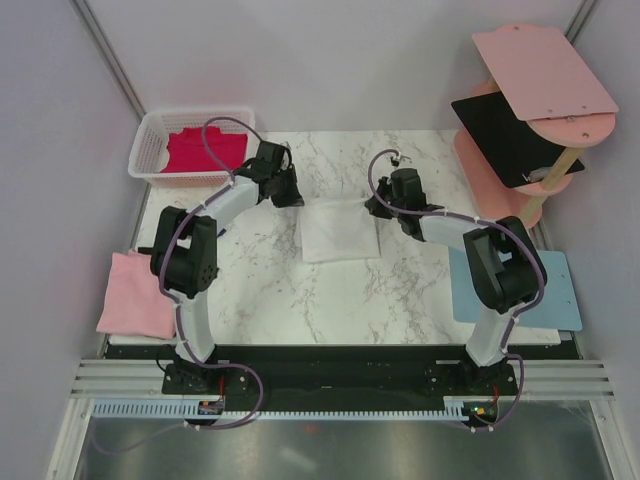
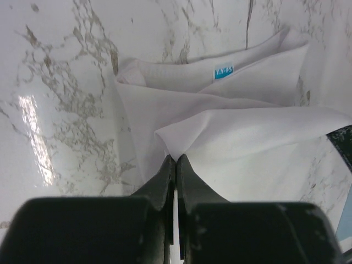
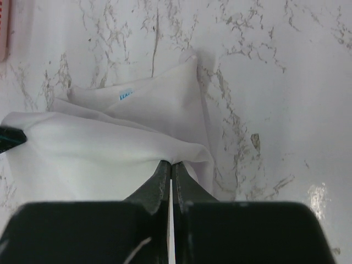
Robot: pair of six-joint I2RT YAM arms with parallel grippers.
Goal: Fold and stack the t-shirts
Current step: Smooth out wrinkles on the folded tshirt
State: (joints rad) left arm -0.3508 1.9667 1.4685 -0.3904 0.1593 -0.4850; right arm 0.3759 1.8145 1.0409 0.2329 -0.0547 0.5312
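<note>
Top external: left hand (image 1: 296, 202), right hand (image 1: 375, 209) clenched on white shirt (image 1: 338, 235); magenta shirt (image 1: 205, 150) in basket (image 1: 146, 140) behind.

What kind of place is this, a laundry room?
Probably a robot test booth, not a home: partition walls enclose a marbled table, a left arm and right arm bolted at its near edge pinch a white t-shirt, and a magenta t-shirt sits in a basket.

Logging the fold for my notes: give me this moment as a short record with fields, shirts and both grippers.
shirt in work: white cloth t-shirt, partly folded, mid-table
left gripper: shut on its far-left corner
right gripper: shut on its far-right corner
magenta-red cloth t-shirt: in white plastic basket
light pink cloth t-shirt: flat, at table's left edge
</note>
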